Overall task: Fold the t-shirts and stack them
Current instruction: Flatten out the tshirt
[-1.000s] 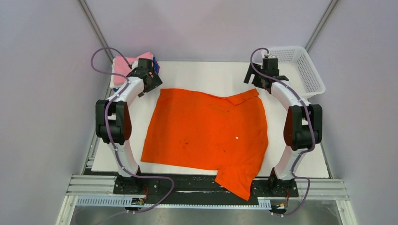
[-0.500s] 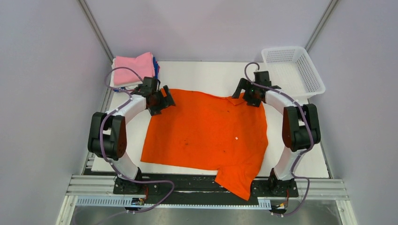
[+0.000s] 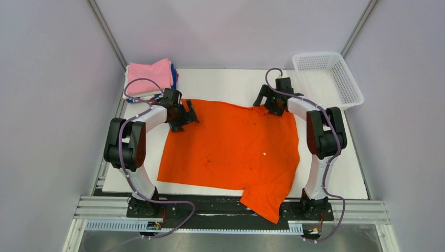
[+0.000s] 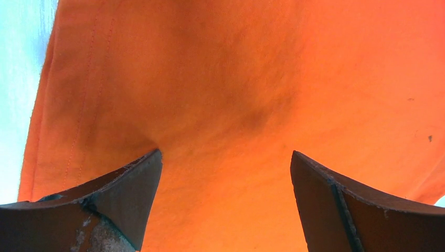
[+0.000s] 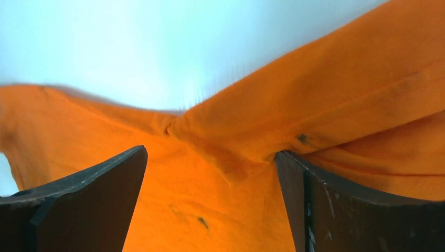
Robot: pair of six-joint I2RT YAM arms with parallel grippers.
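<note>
Plain bright orange short-sleeved cloth t-shirt (image 3: 231,149): spread flat mid white counter (image 3: 225,81), one sleeve draped over near edge.
Left hand (image 3: 190,114): released, fingers wide, low over shirt's far-left corner.
Right hand (image 3: 261,101): released, wide, over folded-in sleeve at far-right corner.
Folded pink, white, blue t-shirt stack (image 3: 151,76): far-left counter corner.
White plastic mesh basket (image 3: 328,79): far right.

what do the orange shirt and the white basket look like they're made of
orange shirt: soft knit cloth, probably cotton, matte; it shows stitched hem lines and soft creases.
white basket: rigid plastic by the look, faintly glossy; its walls are a moulded open mesh.
</note>
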